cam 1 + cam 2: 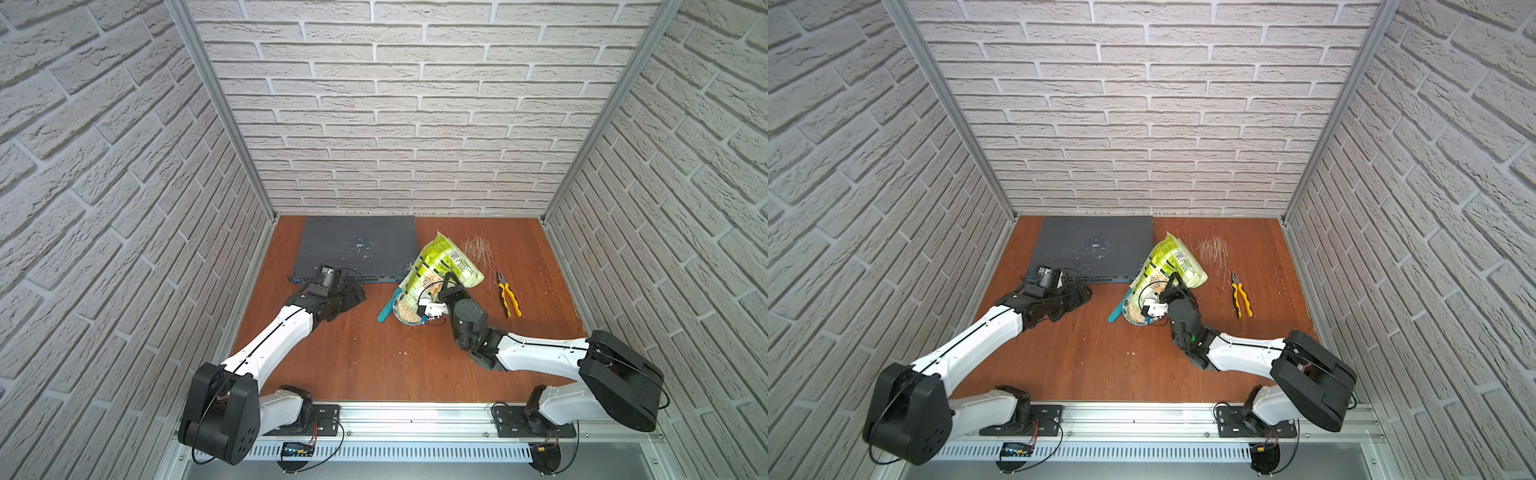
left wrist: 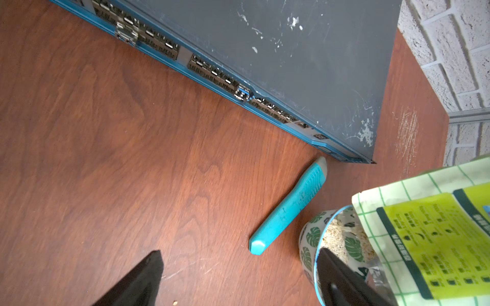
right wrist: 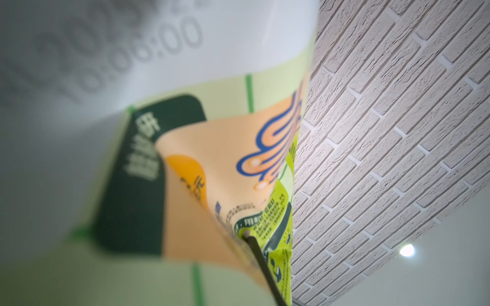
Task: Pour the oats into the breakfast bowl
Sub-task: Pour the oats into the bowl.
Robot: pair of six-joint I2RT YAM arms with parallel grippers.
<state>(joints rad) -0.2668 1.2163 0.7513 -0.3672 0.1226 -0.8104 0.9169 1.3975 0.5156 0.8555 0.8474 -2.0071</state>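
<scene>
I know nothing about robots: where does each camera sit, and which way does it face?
Both top views: above the front rail, looking down at the table; left arm and right arm show.
Left wrist: on its arm, facing bowl and pouch; open fingers show.
Right wrist: pressed to the pouch, facing up the brick wall; no fingers clear.
Shared: top and left wrist views show pouch over bowl.

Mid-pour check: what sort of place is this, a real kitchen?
Probably a lab test booth, not a kitchen: brick-pattern panels in aluminium framing, with a network switch and pliers on the table.
</scene>
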